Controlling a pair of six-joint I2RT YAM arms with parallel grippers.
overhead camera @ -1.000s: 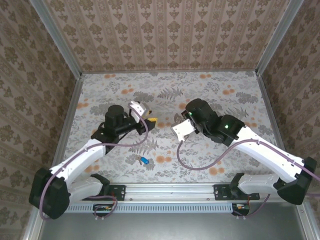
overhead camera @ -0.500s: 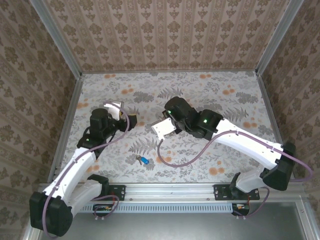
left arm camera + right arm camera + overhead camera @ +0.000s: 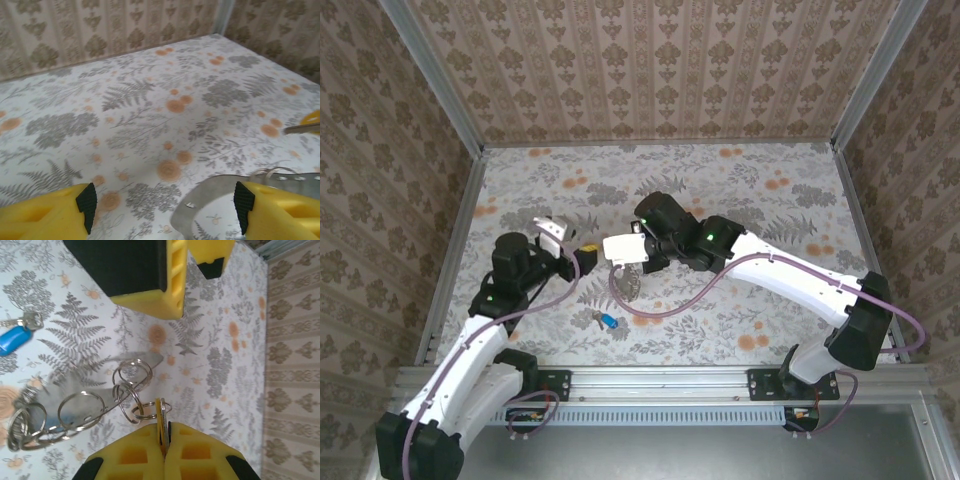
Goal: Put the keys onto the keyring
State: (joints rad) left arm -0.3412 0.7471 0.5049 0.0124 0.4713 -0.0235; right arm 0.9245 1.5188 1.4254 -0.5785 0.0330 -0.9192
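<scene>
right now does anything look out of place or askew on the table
Only mildly: the blue key lies alone on the table, apart from the keyring, which dangles as a bunch of linked rings from the shut right gripper. Nothing looks spilled or damaged.

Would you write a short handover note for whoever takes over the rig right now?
Left gripper: open, empty, beside the hanging keyring.
Right gripper: shut on the keyring's top end; its linked rings hang below.
Blue key: loose on the table, near side, apart from the keyring.
Done: keyring in hand. Left: pick up the blue key, thread it on.
</scene>
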